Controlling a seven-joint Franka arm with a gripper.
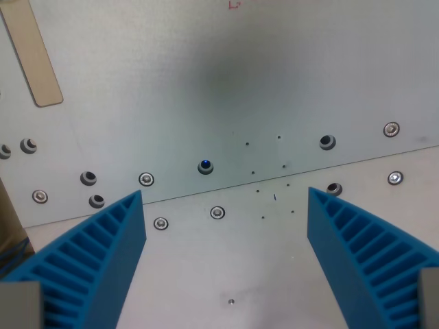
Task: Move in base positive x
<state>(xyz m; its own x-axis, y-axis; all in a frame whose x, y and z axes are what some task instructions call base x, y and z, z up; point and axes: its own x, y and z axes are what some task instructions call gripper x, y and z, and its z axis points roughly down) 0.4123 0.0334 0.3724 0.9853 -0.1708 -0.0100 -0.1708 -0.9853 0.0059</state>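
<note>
My gripper (225, 199) hangs open over a pale metal plate (226, 82). Its two blue ribbed fingers come in from the bottom corners, one at the wrist view's left (96, 260) and one at the right (363, 253). Nothing is between them. The plate below carries a seam (226, 189) running across the picture, slightly tilted, with screws and holes along both sides.
A tan strip (33, 51) lies at the upper left on the plate. Screw heads (217, 212) and dark holes (327, 142) dot the plate near the seam. A brown edge (8, 226) shows at the far left. A faint red mark (234, 4) sits at the top.
</note>
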